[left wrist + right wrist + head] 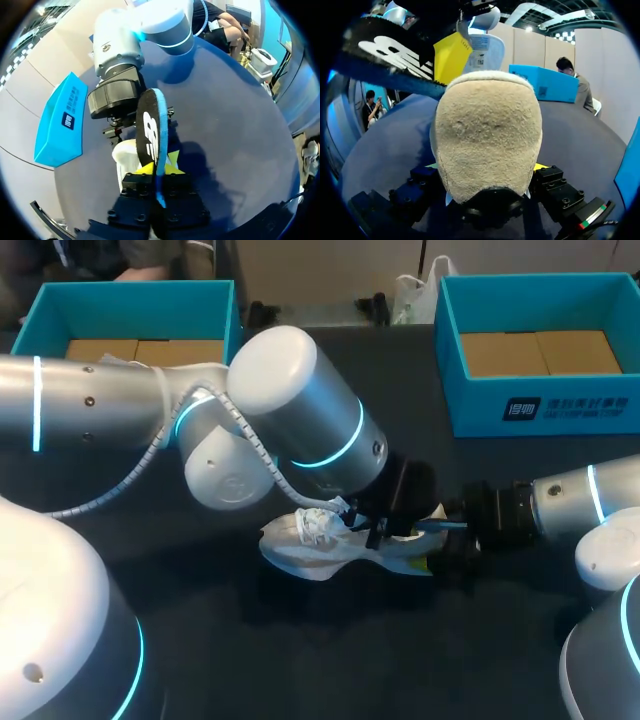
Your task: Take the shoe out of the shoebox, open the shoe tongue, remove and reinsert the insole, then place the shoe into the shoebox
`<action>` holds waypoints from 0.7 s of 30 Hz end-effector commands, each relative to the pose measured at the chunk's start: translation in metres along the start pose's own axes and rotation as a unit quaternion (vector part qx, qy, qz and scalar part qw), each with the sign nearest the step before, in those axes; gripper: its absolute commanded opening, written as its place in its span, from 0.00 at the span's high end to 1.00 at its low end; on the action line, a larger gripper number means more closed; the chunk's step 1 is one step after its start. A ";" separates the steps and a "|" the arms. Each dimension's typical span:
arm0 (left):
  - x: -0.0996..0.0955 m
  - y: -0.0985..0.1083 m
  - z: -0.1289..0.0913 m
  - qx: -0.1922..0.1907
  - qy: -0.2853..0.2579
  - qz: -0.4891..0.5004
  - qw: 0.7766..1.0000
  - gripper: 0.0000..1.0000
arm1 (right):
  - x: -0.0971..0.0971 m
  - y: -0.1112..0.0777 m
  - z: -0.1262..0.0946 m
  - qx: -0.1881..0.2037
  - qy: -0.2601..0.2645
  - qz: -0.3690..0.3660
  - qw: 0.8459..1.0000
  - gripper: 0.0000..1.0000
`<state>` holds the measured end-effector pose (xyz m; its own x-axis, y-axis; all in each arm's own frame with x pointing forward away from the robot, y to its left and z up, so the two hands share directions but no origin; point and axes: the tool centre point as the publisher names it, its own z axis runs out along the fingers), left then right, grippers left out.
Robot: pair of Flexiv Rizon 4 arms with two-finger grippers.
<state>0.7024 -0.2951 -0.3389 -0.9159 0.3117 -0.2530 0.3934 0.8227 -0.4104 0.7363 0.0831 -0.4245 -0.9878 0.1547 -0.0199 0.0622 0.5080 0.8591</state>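
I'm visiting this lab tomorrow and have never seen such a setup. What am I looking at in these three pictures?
Two robot arms work at a dark table. One picture looks down from above; the other two come from a camera on each wrist. A white shoe sits mid-table, with two blue shoeboxes at the far side. The left hand grips the black insole on edge; the right hand clamps the shoe's heel.
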 end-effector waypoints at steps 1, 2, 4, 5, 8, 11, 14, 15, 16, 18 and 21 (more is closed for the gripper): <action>-0.003 0.000 0.004 -0.001 0.005 0.000 1.000 1.00 | 0.000 -0.002 0.003 0.003 0.000 0.000 1.000 1.00; -0.002 0.000 0.001 0.001 0.007 -0.001 1.000 1.00 | 0.000 -0.002 0.003 0.003 0.000 0.000 1.000 1.00; -0.003 0.000 -0.005 0.003 0.016 -0.003 1.000 1.00 | 0.000 -0.002 0.003 0.003 0.000 0.000 1.000 1.00; -0.003 0.000 -0.008 0.003 0.017 -0.004 1.000 1.00 | 0.000 -0.002 0.003 0.003 0.000 0.000 1.000 1.00; -0.002 -0.003 -0.022 0.005 0.025 -0.008 1.000 1.00 | 0.000 -0.002 0.003 0.003 0.000 0.000 1.000 1.00; -0.001 -0.007 -0.035 0.007 0.033 -0.018 0.999 1.00 | 0.000 -0.002 0.003 0.003 0.000 0.000 1.000 1.00; -0.001 -0.012 -0.048 0.012 0.038 -0.025 0.999 1.00 | 0.000 -0.002 0.003 0.003 0.000 0.000 1.000 1.00; -0.001 -0.014 -0.052 0.016 0.041 -0.029 0.999 1.00 | 0.000 -0.002 0.003 0.003 0.000 0.000 1.000 1.00; -0.001 -0.016 -0.055 0.018 0.041 -0.034 0.998 1.00 | 0.000 -0.002 0.003 0.003 0.000 0.000 1.000 1.00; -0.003 -0.022 -0.063 0.027 0.049 -0.045 0.997 1.00 | 0.000 -0.002 0.003 0.003 0.000 0.000 1.000 1.00; -0.006 -0.034 -0.074 0.039 0.054 -0.059 0.996 1.00 | 0.000 -0.002 0.003 0.003 0.000 0.000 1.000 1.00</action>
<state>0.6894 -0.2961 -0.2768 -0.9572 0.2661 -0.1139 0.2868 0.8184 -0.4980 0.7363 0.0831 -0.4244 -0.9878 0.1547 -0.0200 0.0621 0.5079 0.8592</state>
